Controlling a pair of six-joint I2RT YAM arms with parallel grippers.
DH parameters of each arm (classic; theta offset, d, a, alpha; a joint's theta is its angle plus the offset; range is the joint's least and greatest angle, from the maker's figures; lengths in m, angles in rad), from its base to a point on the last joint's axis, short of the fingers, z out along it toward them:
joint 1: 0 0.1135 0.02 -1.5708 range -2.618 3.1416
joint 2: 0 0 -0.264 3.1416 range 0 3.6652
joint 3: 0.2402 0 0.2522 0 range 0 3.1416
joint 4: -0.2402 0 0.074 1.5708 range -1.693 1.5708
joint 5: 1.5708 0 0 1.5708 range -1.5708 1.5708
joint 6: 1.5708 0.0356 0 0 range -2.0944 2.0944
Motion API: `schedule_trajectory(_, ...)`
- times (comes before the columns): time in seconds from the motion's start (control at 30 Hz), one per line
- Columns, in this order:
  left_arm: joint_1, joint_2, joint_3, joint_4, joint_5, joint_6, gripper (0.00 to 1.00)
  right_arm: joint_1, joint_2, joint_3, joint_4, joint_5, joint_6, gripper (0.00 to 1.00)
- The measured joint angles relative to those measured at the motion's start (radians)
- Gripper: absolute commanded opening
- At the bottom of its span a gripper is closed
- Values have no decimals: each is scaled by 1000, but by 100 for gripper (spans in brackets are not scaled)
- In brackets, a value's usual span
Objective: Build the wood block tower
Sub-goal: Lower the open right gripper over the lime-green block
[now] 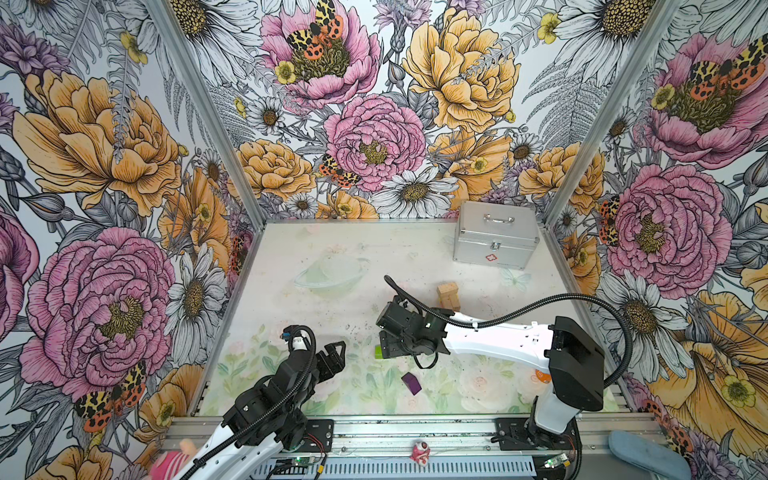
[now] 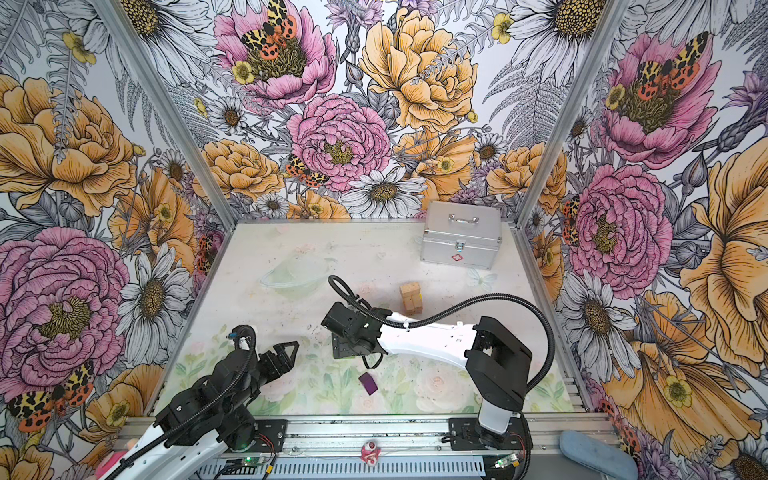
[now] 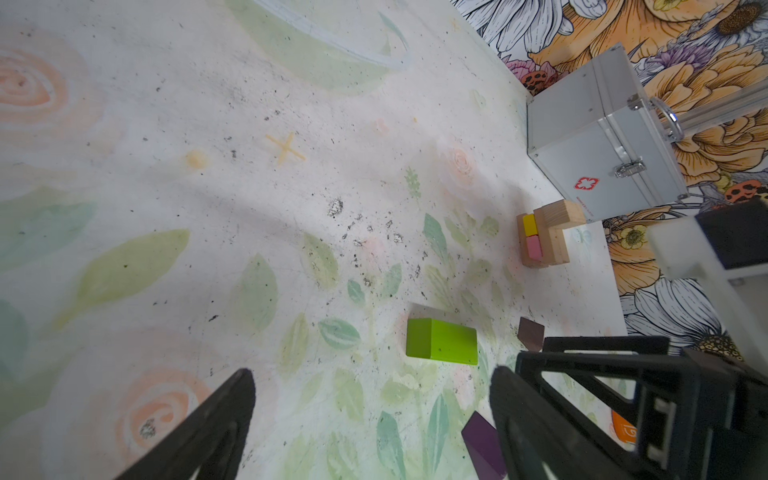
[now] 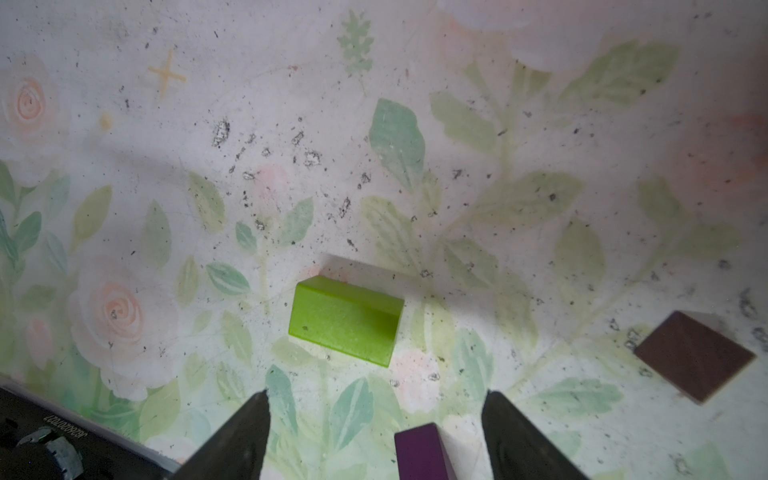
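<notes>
**Right arm lining up on the green block, tower partly built**

The table (image 1: pixel 332 249) carries a silver case (image 1: pixel 494 237) at the back, just behind the tower (image 1: pixel 449 297). The tower is low, a few crossed layers of plain tan blocks. In the left wrist view a yellow block (image 3: pixel 530 224) and a pink block (image 3: pixel 534 247) show at one end of it.

The step in hand looks like fetching the next block. The right gripper (image 4: pixel 378 399) hangs over the table on the robot's side of the tower, with its jaws spread wide and nothing in them. The left gripper (image 3: pixel 372 374) is farther from the tower, toward the left. It too is spread and empty, and touches nothing.

Three loose blocks lie flat on the table, all well apart from the tower on its near side. The green block (image 4: pixel 345 320) sits just ahead of the right gripper's fingertips. The purple block (image 1: pixel 411 383) lies farther still from the tower. In the right wrist view it shows low between the fingers, but a top view shows it resting on the table, so it is not gripped. The brown block (image 4: pixel 694 357) lies off to one side of the green one.

The next move probably calls for bringing the right gripper down so the jaws straddle the green block's narrow width, then closing squarely. After that the block has to go crosswise on the tower's top layer without nudging the blocks below.
</notes>
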State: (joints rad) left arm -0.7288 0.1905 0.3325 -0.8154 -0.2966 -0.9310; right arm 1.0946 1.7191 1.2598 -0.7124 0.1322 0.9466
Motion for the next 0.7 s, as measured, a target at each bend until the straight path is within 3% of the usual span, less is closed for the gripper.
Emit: schedule_trajectory(0.7, 0, -35, -5, -9, 0, 0, 90, 33, 80, 29, 21, 2, 39, 86)
